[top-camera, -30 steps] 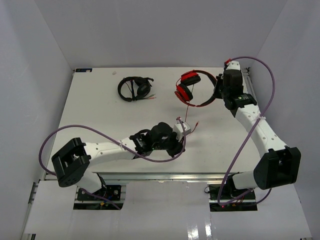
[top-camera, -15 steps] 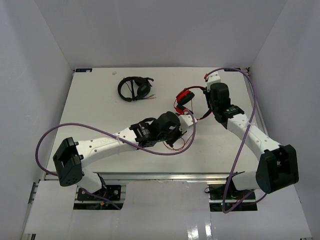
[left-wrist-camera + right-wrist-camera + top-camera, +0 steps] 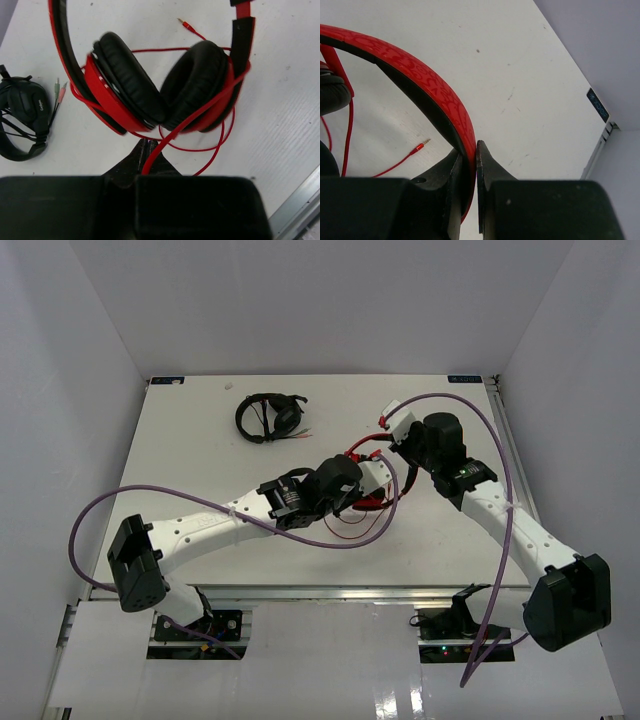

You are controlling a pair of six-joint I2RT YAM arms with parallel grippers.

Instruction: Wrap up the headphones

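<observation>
Top view: the headphones [image 3: 360,452] are mid-desk [image 3: 200,460], between the two arms' ends. A black headset [image 3: 268,417] sits well apart, far left.

Left wrist: the left tool [image 3: 148,151] is pinched tight on the red cable [image 3: 197,116], with the ear cups [image 3: 130,80] just ahead.

Right wrist: the right tool [image 3: 471,162] is clamped on the red headband [image 3: 420,85]. The plug [image 3: 420,146] rests on the desk.
</observation>
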